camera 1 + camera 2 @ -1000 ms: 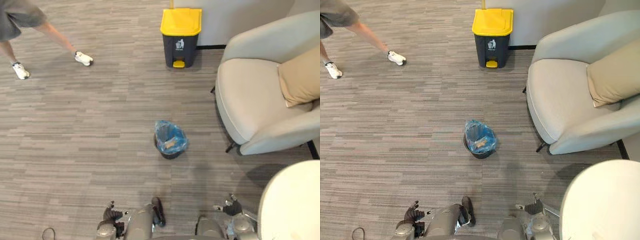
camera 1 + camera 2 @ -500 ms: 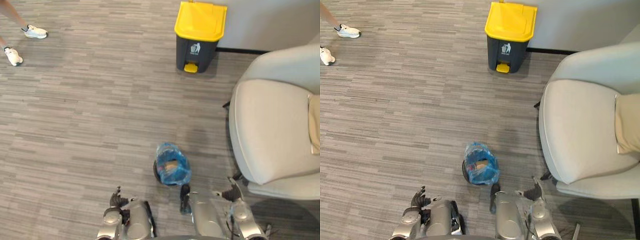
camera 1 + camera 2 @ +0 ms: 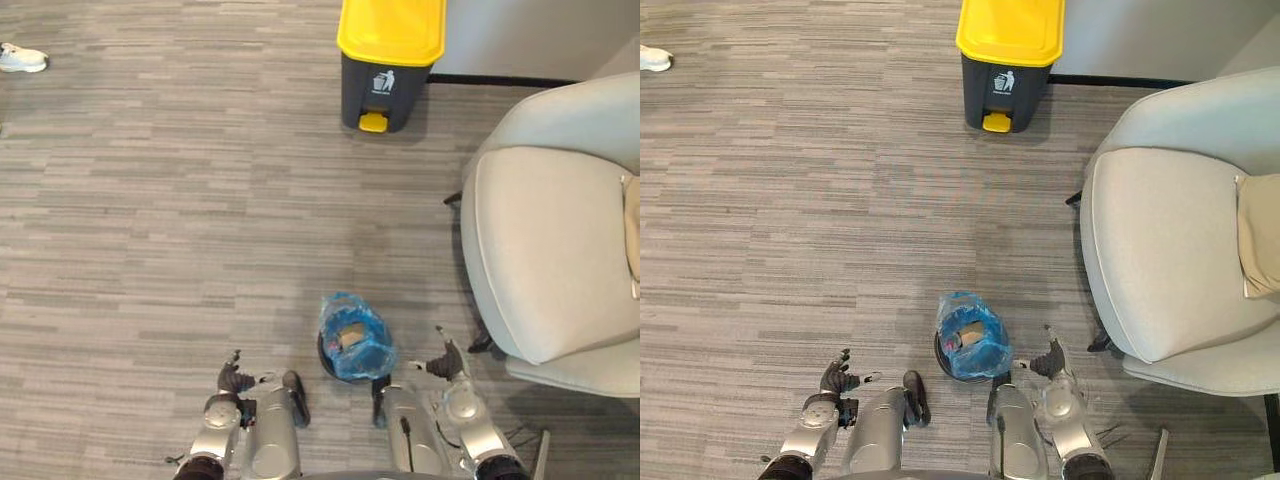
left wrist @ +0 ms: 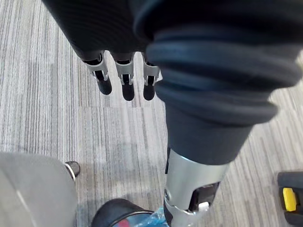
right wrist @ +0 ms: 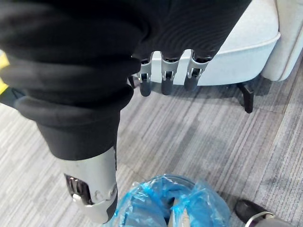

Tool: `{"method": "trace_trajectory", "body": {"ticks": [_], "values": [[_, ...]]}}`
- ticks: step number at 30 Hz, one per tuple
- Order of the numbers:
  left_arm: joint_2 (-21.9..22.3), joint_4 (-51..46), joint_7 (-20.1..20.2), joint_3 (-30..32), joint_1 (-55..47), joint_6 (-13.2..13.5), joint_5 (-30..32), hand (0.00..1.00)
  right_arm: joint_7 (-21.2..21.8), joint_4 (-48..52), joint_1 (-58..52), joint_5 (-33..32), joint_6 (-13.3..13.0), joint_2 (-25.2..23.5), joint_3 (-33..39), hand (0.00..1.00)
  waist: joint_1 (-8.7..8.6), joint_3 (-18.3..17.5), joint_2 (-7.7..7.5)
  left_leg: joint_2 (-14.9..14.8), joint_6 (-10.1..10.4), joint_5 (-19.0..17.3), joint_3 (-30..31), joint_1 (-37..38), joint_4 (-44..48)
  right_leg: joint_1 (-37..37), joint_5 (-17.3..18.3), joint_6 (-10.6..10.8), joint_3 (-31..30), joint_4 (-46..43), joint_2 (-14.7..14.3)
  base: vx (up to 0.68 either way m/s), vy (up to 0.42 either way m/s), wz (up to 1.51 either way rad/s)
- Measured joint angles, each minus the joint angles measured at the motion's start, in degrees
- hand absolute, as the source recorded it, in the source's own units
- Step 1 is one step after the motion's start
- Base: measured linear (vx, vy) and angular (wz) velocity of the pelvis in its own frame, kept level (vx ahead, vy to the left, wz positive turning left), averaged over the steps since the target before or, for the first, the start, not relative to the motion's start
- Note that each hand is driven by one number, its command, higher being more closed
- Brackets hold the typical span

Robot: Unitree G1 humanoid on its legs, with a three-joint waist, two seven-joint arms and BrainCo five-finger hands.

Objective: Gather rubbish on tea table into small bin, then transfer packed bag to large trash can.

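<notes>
The left hand's fingers (image 4: 127, 86) hang straight in a row, slightly apart, with their dark tips toward the floor (image 3: 150, 220). They grip nothing. The right hand's fingers (image 5: 166, 83) look the same: straight, side by side with small gaps, and empty.

The left hand (image 3: 232, 378) sits low over the carpet to the left of the bin (image 3: 325, 353), near it but not touching. The right hand (image 3: 446, 366) is on the bin's right side, a little closer and also clear of it. From that wrist, the bag shows at the bottom edge of the view.

The bin is small and dark and stands upright on the floor between the two hands. It is lined with a blue bag (image 3: 366, 352), whose crumpled top bulges out over the rim. The bag's mouth is open, and rubbish (image 3: 350, 337) lies inside. I can make out a tan piece, but not what else is in there.

Beyond the bin and well apart from it, the can (image 3: 390, 60) stands by the wall. It is dark grey, with its yellow lid down and a yellow pedal at its foot. To the bin's right is a pale armchair (image 3: 545, 240), with one dark leg near the bin and a tan cushion (image 3: 633, 240) at its far side. Far off to the bin's left and beyond it, a person's white shoe (image 3: 20, 57) rests on the carpet.
</notes>
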State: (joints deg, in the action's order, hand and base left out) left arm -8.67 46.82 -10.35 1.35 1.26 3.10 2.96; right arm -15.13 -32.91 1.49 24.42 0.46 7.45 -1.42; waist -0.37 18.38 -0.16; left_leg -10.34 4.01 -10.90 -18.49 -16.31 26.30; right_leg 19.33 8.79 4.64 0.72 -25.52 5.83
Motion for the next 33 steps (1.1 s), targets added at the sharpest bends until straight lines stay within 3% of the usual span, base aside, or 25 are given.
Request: {"method": "trace_trajectory", "body": {"ticks": [4,5,10,11,16,23,30,31,33], "values": [[-0.93,0.01,-0.10,-0.86,3.91,0.43,-0.05,0.00,-0.85,-0.04,5.51,1.09,-0.11,2.63,-4.33,0.00,-0.16,3.21,-0.08,0.32,-0.31,-0.18,-1.16,-1.67,1.99,3.05,-2.92,1.03,-2.41,-0.48,0.16,-0.10,0.076,-0.42],[-1.32,0.02,-0.21,-0.54,6.50,1.30,-0.08,0.00,-1.03,-0.18,7.64,1.90,-0.07,3.14,-5.82,0.00,-0.08,3.82,0.01,0.36,-1.56,-0.91,-1.02,-4.86,4.87,5.99,-3.10,0.80,-2.33,-2.30,0.38,-0.13,0.060,-0.13],[-1.67,-1.13,-1.99,1.70,14.63,2.54,-0.58,0.00,-1.92,-0.75,17.68,3.90,-0.25,4.49,-10.85,0.00,0.90,6.75,0.90,-0.66,-4.02,-4.34,-0.52,-15.49,9.59,16.97,-3.50,0.18,-1.12,-6.41,0.46,-0.22,0.070,-0.08],[-1.65,-3.10,-2.57,2.48,16.48,2.61,-1.37,0.00,-2.53,0.50,21.76,4.98,-0.48,4.81,-12.31,0.00,1.80,7.96,1.48,-1.83,-4.44,-5.61,-0.33,-21.39,13.63,22.22,-3.06,0.35,-0.44,-8.93,0.40,-0.27,0.007,-0.17],[0.80,-6.05,-3.78,5.24,20.70,3.15,-4.44,0.00,-3.87,4.05,31.31,7.71,-1.40,7.02,-15.44,0.00,2.15,12.11,2.18,-3.77,-4.79,-7.84,2.12,-36.59,25.93,36.70,1.56,0.02,0.79,-21.43,1.65,-0.24,-0.070,0.10],[1.49,-9.57,-4.93,6.17,22.88,3.64,-5.52,0.00,-3.89,-1.65,39.70,9.93,-0.98,9.71,-18.01,0.00,2.69,12.93,2.20,-4.74,-4.88,-7.87,5.15,-52.03,35.65,52.10,3.75,-1.27,1.34,-33.65,2.96,-0.14,-0.111,0.15],[0.54,-12.60,-6.19,5.80,25.44,5.15,-7.81,0.00,-3.74,-10.10,45.67,9.92,0.08,11.48,-19.93,0.00,3.07,12.96,2.25,-4.54,-4.98,-6.22,5.87,-59.30,36.63,58.57,3.63,-1.35,2.50,-35.44,4.42,-0.09,-0.030,0.14],[0.55,-12.75,-6.22,5.57,25.89,5.54,-8.65,0.00,-3.66,-12.04,46.60,9.90,0.10,11.78,-19.99,1.00,3.45,13.00,2.34,-4.47,-5.41,-5.91,5.86,-60.09,36.65,59.37,3.52,-1.52,2.51,-35.60,4.52,-0.05,-0.004,0.06],[0.69,-12.61,-6.27,5.31,26.58,6.01,-9.51,0.00,-3.42,-14.86,47.84,9.95,0.28,12.16,-20.98,1.00,4.27,13.01,2.35,-3.97,-5.63,-5.68,5.94,-61.04,36.64,60.48,3.55,-1.53,2.56,-36.30,5.13,-0.05,0.002,0.14]]}}
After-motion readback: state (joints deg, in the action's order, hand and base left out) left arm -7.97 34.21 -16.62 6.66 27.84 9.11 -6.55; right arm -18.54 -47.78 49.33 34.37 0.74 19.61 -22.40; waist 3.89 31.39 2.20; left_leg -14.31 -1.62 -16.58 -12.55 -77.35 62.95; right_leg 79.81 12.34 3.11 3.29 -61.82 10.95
